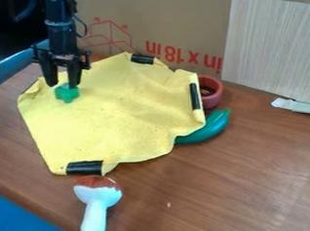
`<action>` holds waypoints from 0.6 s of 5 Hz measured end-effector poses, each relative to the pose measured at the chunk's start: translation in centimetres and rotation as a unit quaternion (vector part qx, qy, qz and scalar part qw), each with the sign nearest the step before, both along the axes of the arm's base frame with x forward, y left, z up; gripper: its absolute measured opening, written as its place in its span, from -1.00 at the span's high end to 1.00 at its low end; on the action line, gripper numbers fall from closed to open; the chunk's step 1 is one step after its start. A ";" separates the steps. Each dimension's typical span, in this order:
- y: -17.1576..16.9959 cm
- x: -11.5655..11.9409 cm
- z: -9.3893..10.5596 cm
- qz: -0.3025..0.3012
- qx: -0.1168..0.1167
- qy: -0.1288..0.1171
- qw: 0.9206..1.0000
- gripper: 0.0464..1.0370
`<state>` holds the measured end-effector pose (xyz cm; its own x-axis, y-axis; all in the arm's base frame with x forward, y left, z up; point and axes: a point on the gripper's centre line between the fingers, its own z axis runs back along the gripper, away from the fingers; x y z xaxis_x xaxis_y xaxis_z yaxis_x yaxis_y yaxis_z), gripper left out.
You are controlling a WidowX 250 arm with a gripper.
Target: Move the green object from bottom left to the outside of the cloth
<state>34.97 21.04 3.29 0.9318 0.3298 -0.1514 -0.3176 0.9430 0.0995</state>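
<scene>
Gripper (62, 84) hangs open, fingers apart, at the green object (66, 94).

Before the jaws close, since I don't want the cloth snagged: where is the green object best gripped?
Probably by opposite sides, from above: the green object is small with a notched edge and lies on the yellow cloth, so jaws kept just above the fabric should pinch it.
</scene>
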 end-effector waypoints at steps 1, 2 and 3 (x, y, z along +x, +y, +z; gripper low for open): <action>0.2 -0.3 -0.1 -0.005 0.004 0.006 1.000 -0.92; 1.6 -1.2 -0.1 0.001 0.006 0.010 1.000 -0.93; 2.3 -2.1 -0.6 0.006 0.020 0.026 0.999 -0.82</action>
